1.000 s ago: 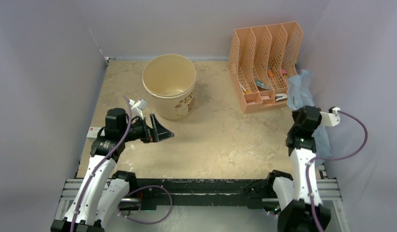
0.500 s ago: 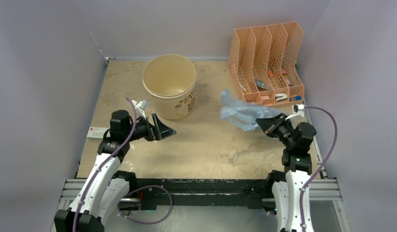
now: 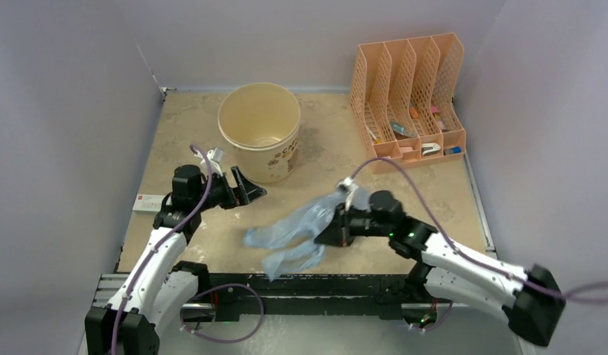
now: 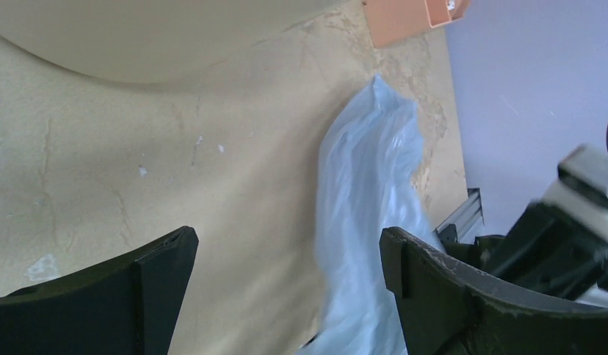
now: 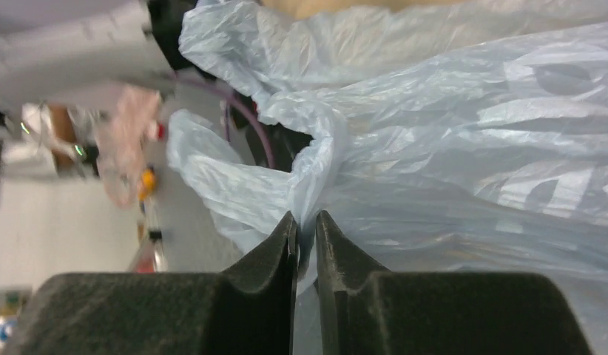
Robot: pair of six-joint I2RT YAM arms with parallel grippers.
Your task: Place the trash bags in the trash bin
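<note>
Left gripper (image 3: 244, 189) is hanging wide open and empty, just in front of the trash bin (image 3: 276, 167). The trash bag (image 3: 292, 234) trails across front-centre, a fold between the opening fingers of my right gripper (image 5: 305, 222). A second ago it was by the right wall. I'm letting go of it, and next it needs lifting over the rim.
</note>
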